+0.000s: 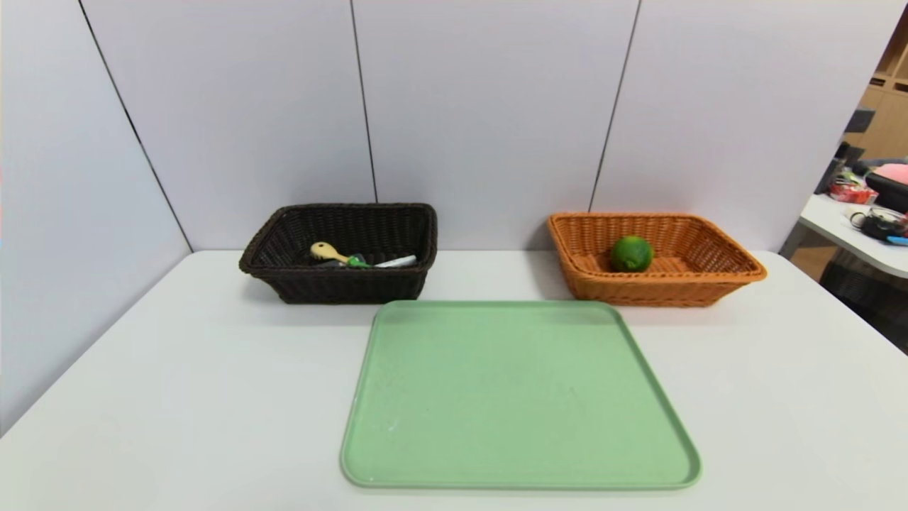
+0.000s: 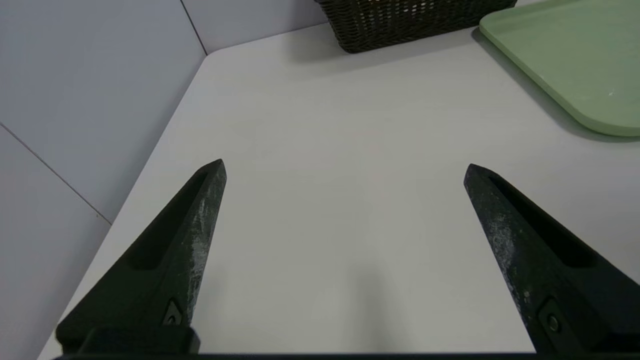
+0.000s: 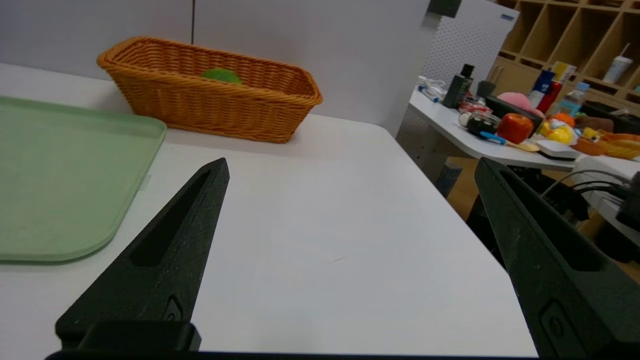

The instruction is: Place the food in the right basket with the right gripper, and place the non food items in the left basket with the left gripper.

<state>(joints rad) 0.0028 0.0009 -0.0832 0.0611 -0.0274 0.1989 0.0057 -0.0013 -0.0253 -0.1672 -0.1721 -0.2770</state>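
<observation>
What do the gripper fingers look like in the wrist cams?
Left gripper: two matte black fingers tapering to points, each with a long recessed slot, whitish scuffs on the inner faces. Right gripper: same black pointed, slotted fingers, fewer scuffs. No cables or labels visible.

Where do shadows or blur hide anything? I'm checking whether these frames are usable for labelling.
Head view: the dark basket shades its contents, so only the spoon and marker read clearly; the lime is well lit. Left wrist view: soft shadow under the basket, nothing hidden. Right wrist view: the far clutter is soft and the basket wall covers most of the lime.
</observation>
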